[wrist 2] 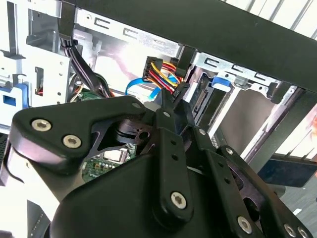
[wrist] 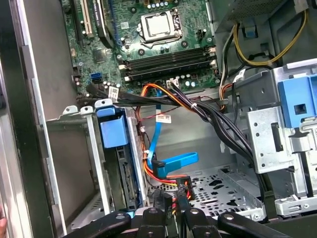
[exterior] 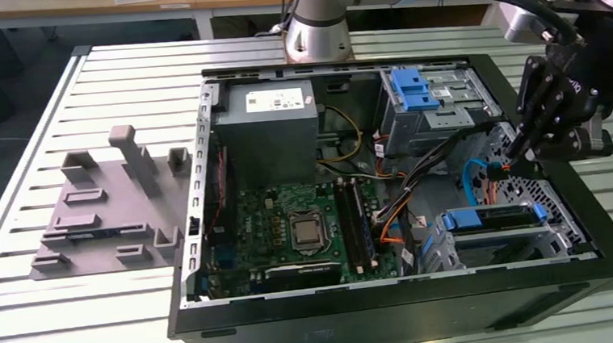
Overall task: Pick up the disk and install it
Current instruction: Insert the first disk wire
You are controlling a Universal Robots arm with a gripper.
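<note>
Gripper (exterior: 513,157) hangs inside open PC case (exterior: 329,332), over front-side wall at exterior view's right, tips close together on dark power/data connector (wrist: 166,198) w/ red-yellow wires — looks clenched on plug, not on any drive. Disk (exterior: 490,217) sits in lower drive cage (exterior: 570,234) near case front, blue carrier frame visible, apparently seated already; probably why gripper is at cabling beside it, not on disk. Motherboard (exterior: 300,228) and grey PSU box (exterior: 265,126) well apart from gripper. Grey fixture (exterior: 104,210) on slatted counter (exterior: 36,320), outside case.
</note>
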